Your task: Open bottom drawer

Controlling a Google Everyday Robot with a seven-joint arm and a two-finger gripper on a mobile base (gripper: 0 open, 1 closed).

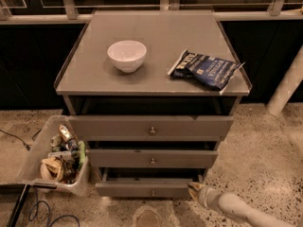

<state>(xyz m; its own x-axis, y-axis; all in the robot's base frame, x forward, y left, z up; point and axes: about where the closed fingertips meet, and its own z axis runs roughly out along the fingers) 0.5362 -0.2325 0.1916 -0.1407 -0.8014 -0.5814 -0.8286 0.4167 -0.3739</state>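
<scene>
The bottom drawer point(142, 189) is the lowest grey front of the cabinet, with a small round metal knob point(152, 192) at its centre. It stands pulled out a little, its front ahead of the two drawers above, with a dark gap behind it. My gripper point(193, 189) is at the right end of that drawer front, low near the floor, at the end of my white arm point(241, 209) that comes in from the lower right. The middle drawer point(152, 158) and the top drawer point(151, 126) also stand slightly out.
A white bowl point(127, 55) and a blue snack bag point(204, 68) lie on the cabinet top point(156, 37). A clear bin point(35, 150) of clutter stands on the floor at the left, with cables point(38, 212) below it. A white post point(286, 86) stands at the right.
</scene>
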